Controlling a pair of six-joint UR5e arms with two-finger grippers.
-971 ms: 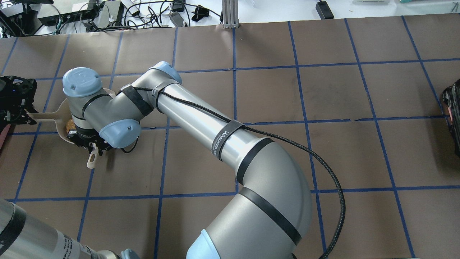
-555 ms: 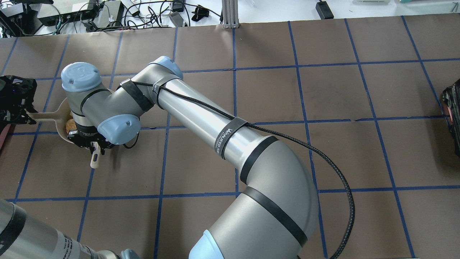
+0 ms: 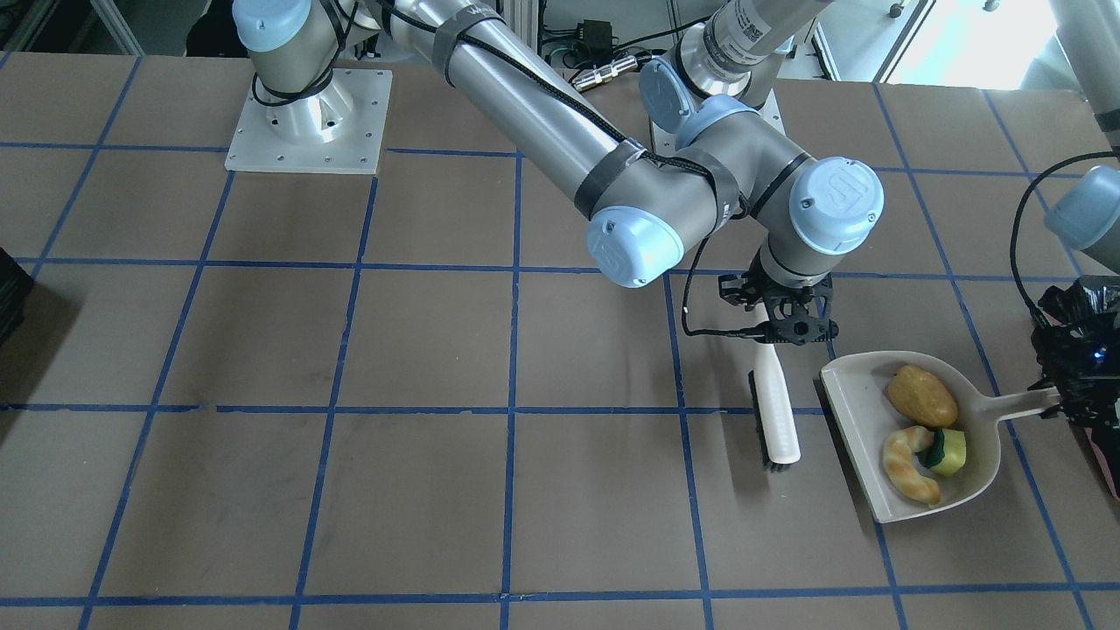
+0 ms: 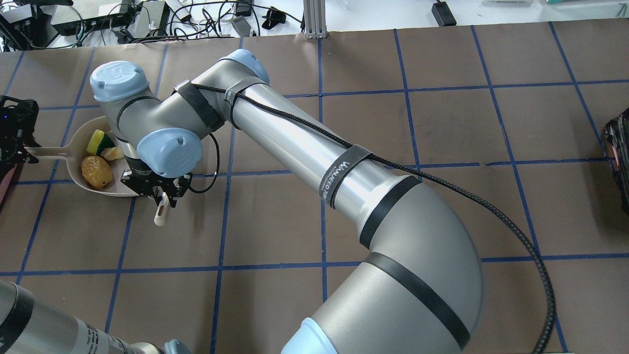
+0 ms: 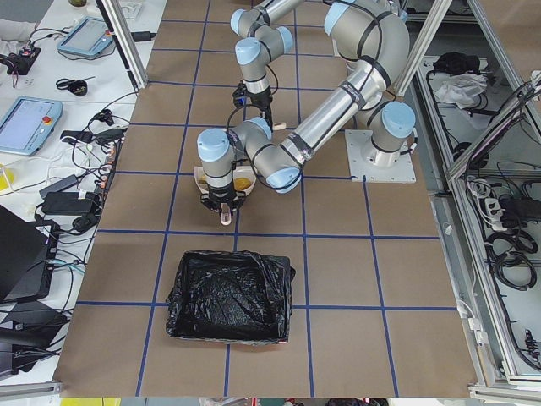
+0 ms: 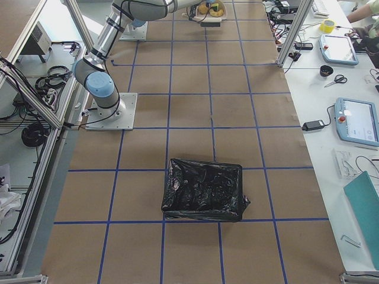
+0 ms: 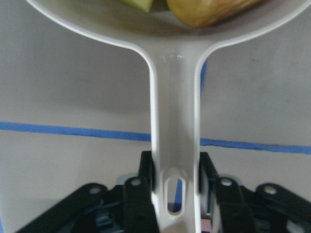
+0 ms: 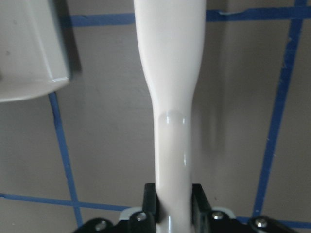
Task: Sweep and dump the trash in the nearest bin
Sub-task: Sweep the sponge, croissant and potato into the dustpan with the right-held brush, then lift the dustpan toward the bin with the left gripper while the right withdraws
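The white dustpan (image 3: 857, 411) holds all three bits of trash: a tan-brown potato-like lump (image 3: 921, 394), a yellow and green sponge (image 3: 949, 448) and a curled pastry piece (image 3: 910, 464). My left gripper (image 3: 1069, 389) is shut on the dustpan's handle (image 7: 174, 121). My right gripper (image 3: 783, 319) is shut on the white brush (image 3: 777, 411), which points down beside the pan's open edge without touching it. The bin (image 5: 228, 296), lined with a black bag, stands just beyond my left gripper; its pink side (image 3: 1107, 451) shows at the edge of the front view.
A second container lined with a black bag (image 6: 204, 189) stands at the far right end of the table (image 4: 442, 123). My right arm (image 4: 295, 142) reaches across the table's middle. Cables and devices (image 4: 123, 19) lie past the far edge.
My right gripper has drawn the brush to the right, away from the dustpan, uncovering the trash in it. My left gripper and the pan have risen slightly.
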